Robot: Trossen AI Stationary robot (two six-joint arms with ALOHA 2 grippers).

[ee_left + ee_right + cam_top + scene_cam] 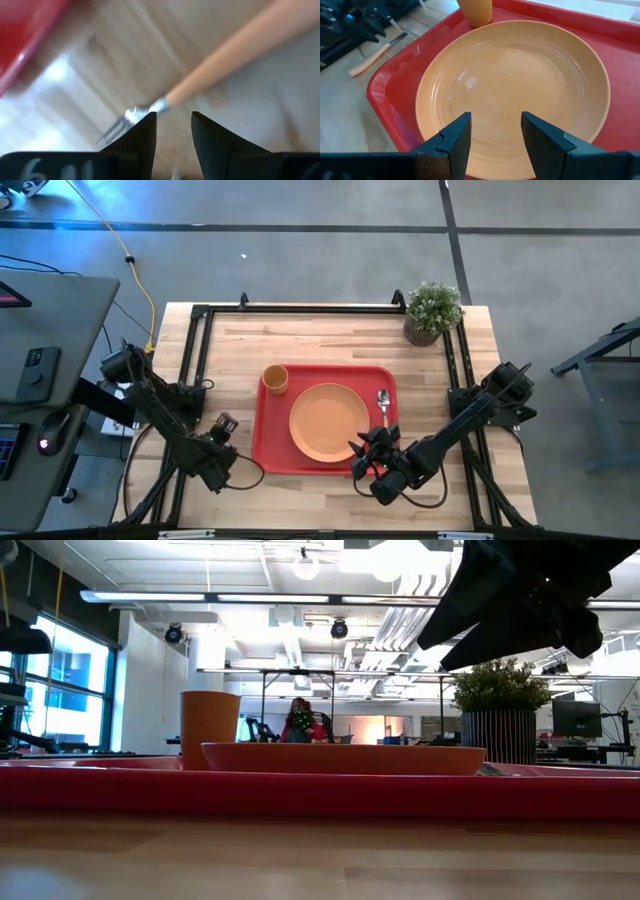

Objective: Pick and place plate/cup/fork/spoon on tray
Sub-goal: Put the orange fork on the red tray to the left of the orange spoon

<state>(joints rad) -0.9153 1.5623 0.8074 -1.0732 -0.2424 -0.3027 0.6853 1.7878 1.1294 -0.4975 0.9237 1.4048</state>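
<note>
The red tray (262, 452) lies in the middle of the table. On it rest the orange plate (328, 422), the cup (275, 379) upright at its far left corner, and the spoon (383, 405) along its right side. The fork (225, 55) lies flat on the wood left of the tray, and it also shows in the right wrist view (375, 52). My left gripper (172, 120) is open just over the fork's neck, next to the tines. My right gripper (495, 122) is open and empty over the plate's near right rim.
A potted plant (432, 312) stands at the table's far right corner. A black frame (300, 308) runs along the table's edges. Bare wood shows in front of the tray (320, 860) and to its left.
</note>
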